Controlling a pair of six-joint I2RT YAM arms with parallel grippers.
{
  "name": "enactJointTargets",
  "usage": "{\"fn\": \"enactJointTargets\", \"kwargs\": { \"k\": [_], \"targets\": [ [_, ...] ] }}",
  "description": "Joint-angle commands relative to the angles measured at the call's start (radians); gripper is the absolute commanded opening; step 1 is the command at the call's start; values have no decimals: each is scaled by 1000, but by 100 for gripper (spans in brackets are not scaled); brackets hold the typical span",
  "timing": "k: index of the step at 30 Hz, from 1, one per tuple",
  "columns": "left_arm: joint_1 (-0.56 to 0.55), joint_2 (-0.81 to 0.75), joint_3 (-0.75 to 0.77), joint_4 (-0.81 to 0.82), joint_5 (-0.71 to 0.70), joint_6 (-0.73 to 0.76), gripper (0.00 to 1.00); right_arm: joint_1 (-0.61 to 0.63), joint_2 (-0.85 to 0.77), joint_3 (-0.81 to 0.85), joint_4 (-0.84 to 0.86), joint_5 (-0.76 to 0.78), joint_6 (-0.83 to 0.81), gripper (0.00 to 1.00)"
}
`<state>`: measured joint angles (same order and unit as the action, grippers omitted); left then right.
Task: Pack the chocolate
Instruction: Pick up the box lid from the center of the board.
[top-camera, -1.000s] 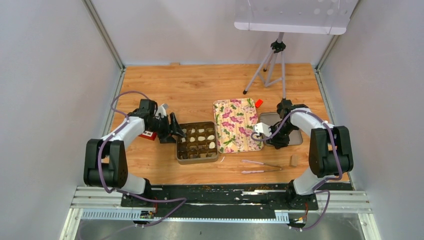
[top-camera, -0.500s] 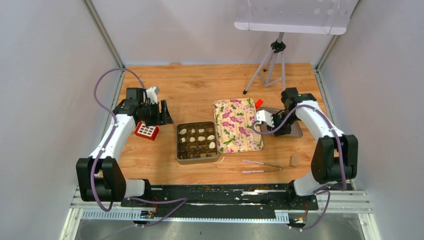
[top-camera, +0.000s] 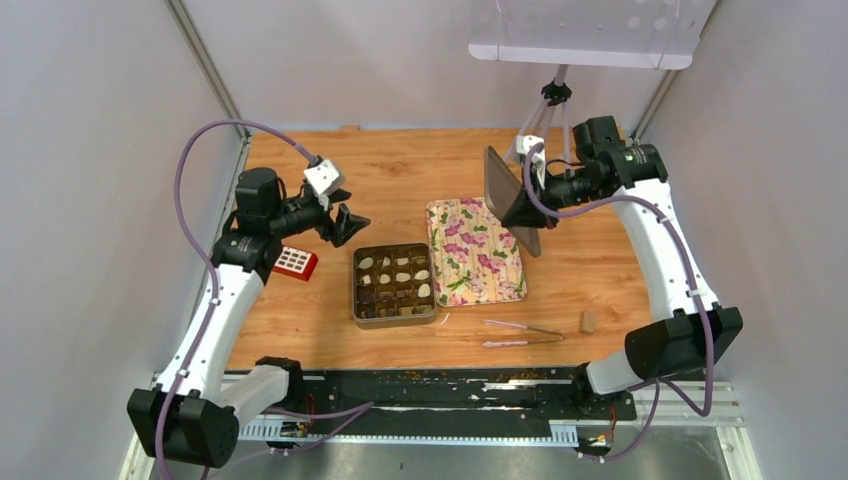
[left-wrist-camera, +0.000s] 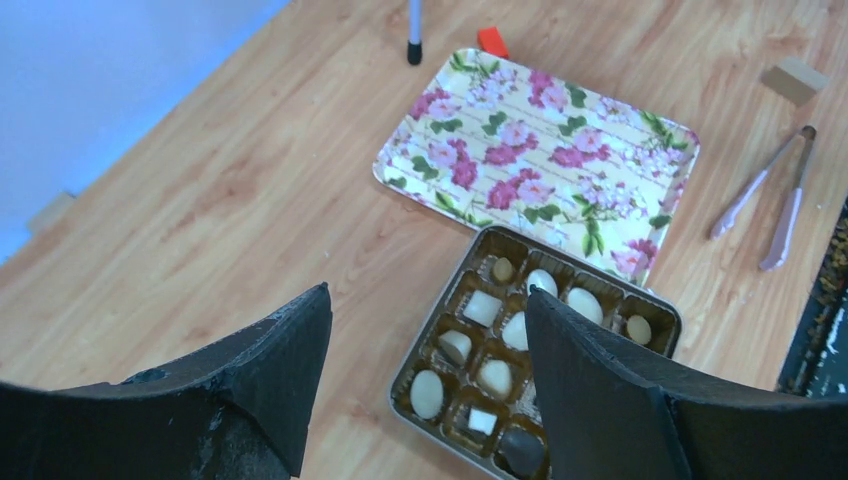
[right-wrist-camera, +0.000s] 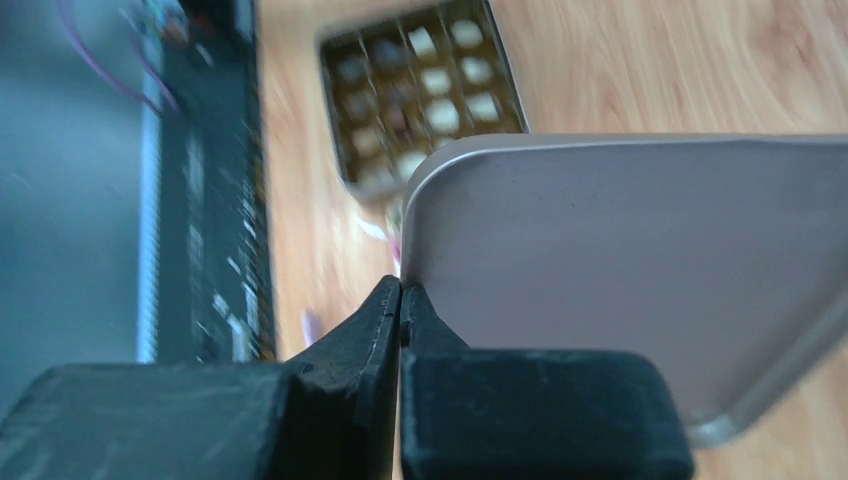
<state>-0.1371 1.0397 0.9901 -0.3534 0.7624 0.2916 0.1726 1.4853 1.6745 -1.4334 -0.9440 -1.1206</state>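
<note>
The chocolate (top-camera: 396, 278) is seated in a box (top-camera: 356, 295) at frame centre, in rows running left to right. The left gripper (top-camera: 345, 225) is spread open and empty. The right gripper (top-camera: 522, 205) is clamped on an upended grey tray (top-camera: 500, 180).

No text, label, brand, number or sign can be read in any view. The flower-printed lid (left-wrist-camera: 540, 165) carries only its pattern, and the red block with white squares (top-camera: 295, 262) is too small to show any lettering.
</note>
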Motion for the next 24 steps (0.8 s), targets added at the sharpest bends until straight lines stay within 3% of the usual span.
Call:
{"fn": "enactJointTargets", "kwargs": {
  "k": [1,6,9,11,13,17,20,24],
  "targets": [
    [4,34,-3,93,-8,-76,79,43,0,-18,433,-407,657,0],
    [27,79,-24,51,-236,-276,79,127,37,-239,1471,-520,1556,0],
    [88,59,-87,92,-273,-422,80,208,108,-205,1490,-531,1590,0],
    [130,44,-124,107,-296,-513,80,273,153,-195,1590,-542,1689,0],
    [202,34,-161,100,-339,-598,80,330,198,-191,1719,-542,1804,0],
    [394,55,-219,87,-402,-764,79,426,320,-133,1796,-564,1901,0],
    [482,104,-214,85,-370,-783,78,483,419,-65,1937,-565,2040,0],
    [489,138,-218,104,-355,-791,78,543,539,91,1956,-556,2116,0]
  ]
}}
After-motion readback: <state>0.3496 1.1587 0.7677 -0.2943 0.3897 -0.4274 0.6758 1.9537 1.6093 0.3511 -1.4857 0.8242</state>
